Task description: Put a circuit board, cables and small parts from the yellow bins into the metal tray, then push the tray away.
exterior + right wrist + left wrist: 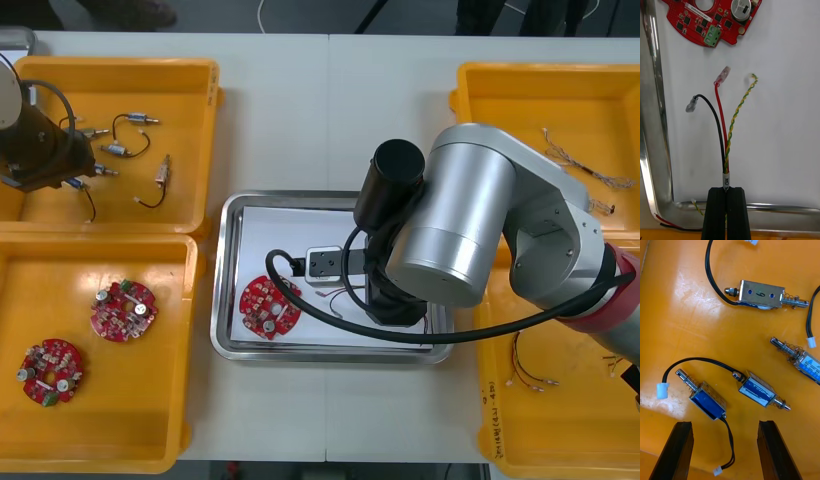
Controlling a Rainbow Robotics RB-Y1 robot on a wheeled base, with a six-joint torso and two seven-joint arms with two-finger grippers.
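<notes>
A handwritten digit, 6 or 9, marks one boxy small metal part (760,294) in the yellow plastic bin (681,322) at the table's (290,110) 10 o'clock. The left gripper (724,427) hovers over it, fingers wide and empty. The right gripper (727,191) pinches a red, black and yellow-green cable bundle (725,146) by its white lettered sleeve (726,179), over the white-lined metal tray (651,112). A round red circuit board (269,307) lies at the tray's 8 o'clock.

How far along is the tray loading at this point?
Done: one circuit board lies in the metal tray. In hand: the right gripper, shut on a cable, holds it over the tray's white inside. The left gripper hangs open over small metal parts in a yellow bin. To do: release the cable, add parts, push the tray.
</notes>
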